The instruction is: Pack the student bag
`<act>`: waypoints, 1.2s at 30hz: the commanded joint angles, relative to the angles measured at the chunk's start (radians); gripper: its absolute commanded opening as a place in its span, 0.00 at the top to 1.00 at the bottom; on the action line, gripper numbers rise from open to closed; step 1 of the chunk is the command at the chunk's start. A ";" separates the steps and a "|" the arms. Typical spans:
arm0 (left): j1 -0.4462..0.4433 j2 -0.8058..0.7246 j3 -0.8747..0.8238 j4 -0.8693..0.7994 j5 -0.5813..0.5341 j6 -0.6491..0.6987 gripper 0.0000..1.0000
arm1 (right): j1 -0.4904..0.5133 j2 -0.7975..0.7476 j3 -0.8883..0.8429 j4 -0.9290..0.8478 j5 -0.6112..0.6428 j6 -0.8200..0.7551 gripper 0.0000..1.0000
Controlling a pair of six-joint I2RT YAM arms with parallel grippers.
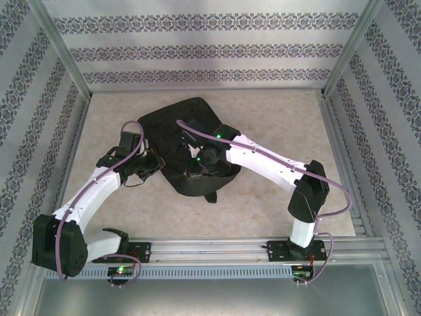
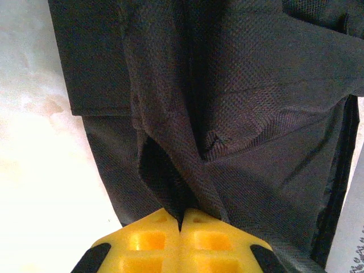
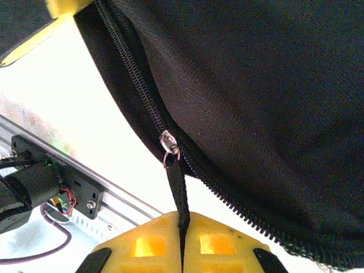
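Observation:
The student bag (image 1: pixel 187 118) is a floppy black backpack lying flat in the middle of the table. My left gripper (image 1: pixel 148 164) sits at its left edge, and in the left wrist view its yellow fingers (image 2: pixel 153 227) are shut on a pinched fold of the bag's mesh fabric (image 2: pixel 239 85). My right gripper (image 1: pixel 197 169) hovers over the bag's near side. It (image 3: pixel 183 219) is shut on the black pull strap (image 3: pixel 178 185) that hangs from the metal zipper slider (image 3: pixel 169 141). The zipper teeth (image 3: pixel 136 85) run diagonally along the bag's edge.
An aluminium rail (image 1: pixel 217 249) carrying both arm bases crosses the near edge. Patterned walls (image 1: pixel 204 46) close off the back and sides. Bare beige tabletop (image 1: pixel 263 204) surrounds the bag. A black mount with wires (image 3: pixel 51 182) sits below the bag edge in the right wrist view.

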 commanded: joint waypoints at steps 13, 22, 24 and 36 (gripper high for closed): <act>0.034 -0.059 0.096 -0.149 -0.060 0.067 0.43 | 0.059 0.094 0.065 0.182 -0.089 -0.009 1.00; 0.008 -0.257 -0.029 -0.205 0.031 -0.250 0.35 | 0.023 0.052 -0.087 0.439 -0.126 0.157 1.00; -0.022 -0.261 -0.056 -0.170 0.028 -0.299 0.39 | 0.019 0.030 -0.121 0.449 -0.121 0.159 1.00; -0.140 -0.148 -0.103 0.015 -0.002 -0.420 0.50 | 0.019 -0.055 -0.275 0.509 -0.121 0.165 1.00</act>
